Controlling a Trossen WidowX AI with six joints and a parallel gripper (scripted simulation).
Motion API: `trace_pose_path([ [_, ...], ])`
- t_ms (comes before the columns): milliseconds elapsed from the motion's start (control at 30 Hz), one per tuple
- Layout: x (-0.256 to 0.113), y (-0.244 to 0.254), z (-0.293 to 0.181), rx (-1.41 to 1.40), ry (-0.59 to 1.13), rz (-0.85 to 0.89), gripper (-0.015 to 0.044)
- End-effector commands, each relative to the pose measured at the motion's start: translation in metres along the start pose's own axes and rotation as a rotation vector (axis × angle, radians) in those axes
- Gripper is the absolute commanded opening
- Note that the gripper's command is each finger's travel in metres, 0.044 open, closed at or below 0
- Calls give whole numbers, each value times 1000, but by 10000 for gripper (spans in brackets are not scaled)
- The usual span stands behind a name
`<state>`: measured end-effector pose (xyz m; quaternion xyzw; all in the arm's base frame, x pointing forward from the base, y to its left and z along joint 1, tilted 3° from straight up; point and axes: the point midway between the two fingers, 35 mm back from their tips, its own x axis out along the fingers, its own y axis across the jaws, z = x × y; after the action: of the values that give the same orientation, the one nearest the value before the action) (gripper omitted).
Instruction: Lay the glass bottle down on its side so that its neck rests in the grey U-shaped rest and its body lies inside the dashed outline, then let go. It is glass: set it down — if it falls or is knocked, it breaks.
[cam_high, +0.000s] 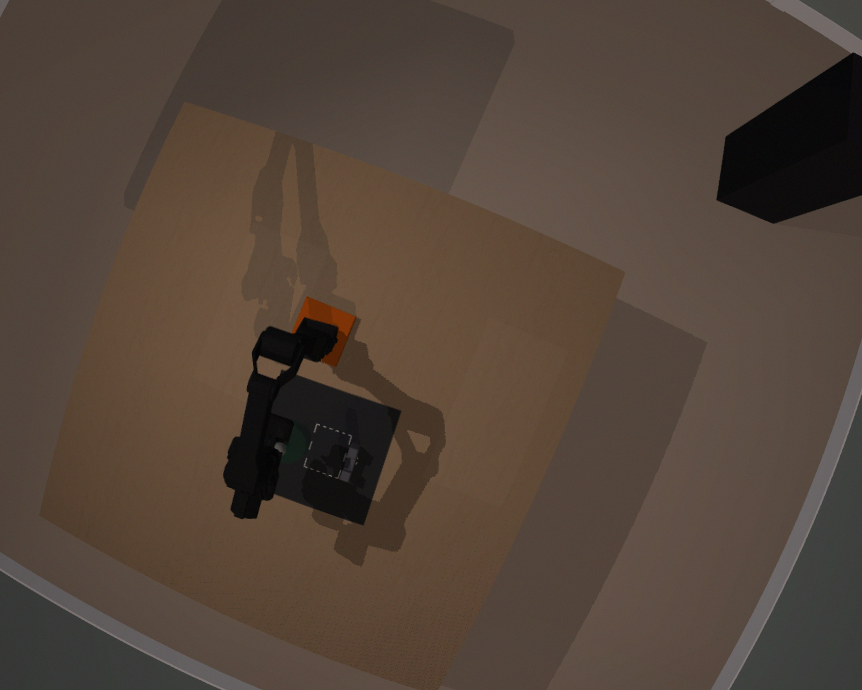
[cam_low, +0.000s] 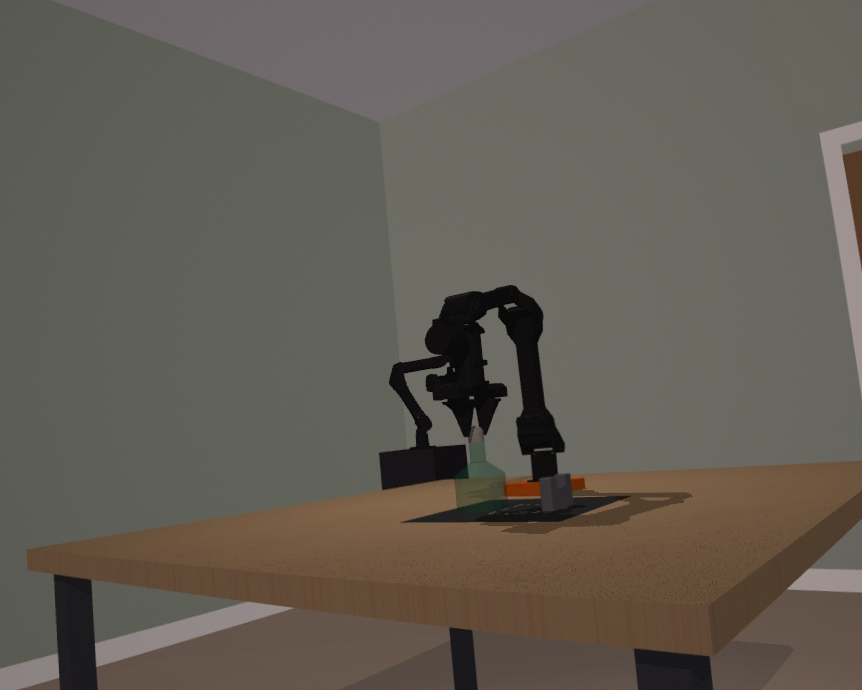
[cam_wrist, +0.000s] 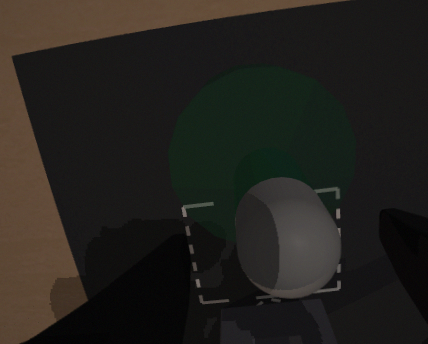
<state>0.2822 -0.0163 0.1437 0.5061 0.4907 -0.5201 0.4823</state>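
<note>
Green-tinted glass, so judged stiff, slippery and brittle, with most of the weight probably low in the wide body. Best taken by the slim neck just under the pale cap (cam_high: 279, 447) (cam_low: 477, 433) (cam_wrist: 300, 235), squarely and without a side push. Around that cap, the pincer (cam_low: 475, 434) (cam_wrist: 282, 235): pointing down, partly open, with a gap to either side of the cap in the wrist view, so apparently nothing gripped; contact elsewhere impossible to rule out. Off-centre closing likely to tip everything.

Below, the glass bottle (cam_high: 293, 444) (cam_low: 480, 485) (cam_wrist: 260, 110): upright on the dark mat (cam_high: 381, 431) (cam_low: 431, 514) (cam_wrist: 100, 100), just beside the dashed outline (cam_high: 316, 425) (cam_wrist: 338, 190), not yet laid down. Past the outline, the grey U-shaped rest (cam_high: 350, 460) (cam_low: 555, 495) (cam_wrist: 232, 327), standing with notch up. Probably next: close gently, lift a little, tilt neck toward the notch, lower softly, release.

Farther back on the wooden surface (cam_high: 503, 323) (cam_low: 359, 561) (cam_wrist: 30, 150), the orange base plate (cam_high: 316, 309) (cam_low: 575, 484) under the arm; behind everything, grey-green walls (cam_low: 215, 287).
</note>
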Motion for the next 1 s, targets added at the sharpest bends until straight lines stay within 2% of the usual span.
trace_pose_path([
  [0, 0, -1, -1, 4, 2, -1, 204],
  [100, 0, -1, -1, 4, 2, -1, 125],
  [967, -2, 0, -7, 0, 0, -2, 125],
])
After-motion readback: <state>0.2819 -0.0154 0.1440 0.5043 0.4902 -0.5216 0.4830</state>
